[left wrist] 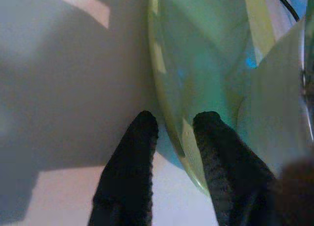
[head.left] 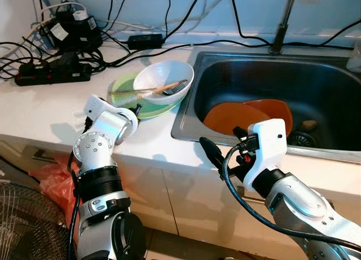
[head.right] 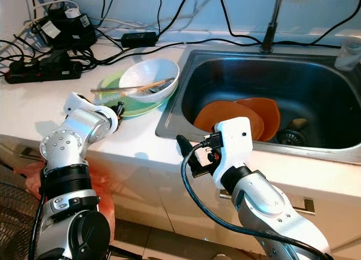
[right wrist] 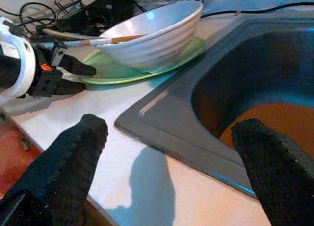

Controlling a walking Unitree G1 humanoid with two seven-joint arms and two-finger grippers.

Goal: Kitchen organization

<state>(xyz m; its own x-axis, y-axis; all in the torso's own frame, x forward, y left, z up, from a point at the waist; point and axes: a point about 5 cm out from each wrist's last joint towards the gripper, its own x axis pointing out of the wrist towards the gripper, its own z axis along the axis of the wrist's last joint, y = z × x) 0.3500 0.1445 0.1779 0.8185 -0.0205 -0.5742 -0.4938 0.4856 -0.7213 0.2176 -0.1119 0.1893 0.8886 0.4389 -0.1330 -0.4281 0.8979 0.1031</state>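
Silver arms, two, foreground, listed from left. Left gripper point(left wrist: 169, 133): at the near rim of the green plate point(head.left: 151, 110), one black finger under the rim and the other over it, jaws still partly open around the plate's edge; a grip at the rim reads as the only purchase on a flat dish lying on the bench point(head.left: 51, 110). Green plate: on the bench just left of the sink, serving as base for a white ribbed bowl point(head.left: 163, 79) that sits on it. Bowl contents: a fork point(head.left: 176, 88) and wooden chopsticks point(head.left: 144, 91) laid across the bowl, ends overhanging its rim; loose, and judged likely to slide if the plate is tilted. Back of bench, left: black power strip point(head.left: 52, 74), adapters and tangled cables, well apart from the dishes. Right gripper point(right wrist: 171, 152): hovering at the bench's front edge near the sink's corner, jaws spread wide and holding nothing, facing the plate and bowl; position suggests standby or support for the stack. Sink point(head.left: 192, 110): stainless, right of the plate, holding two orange plates point(head.left: 248, 117) overlapped on its floor beside the drain point(head.left: 302, 139); tap stem point(head.left: 282, 23) behind. Step in hand, as judged: securing the plate stack for a move, probably toward the sink.
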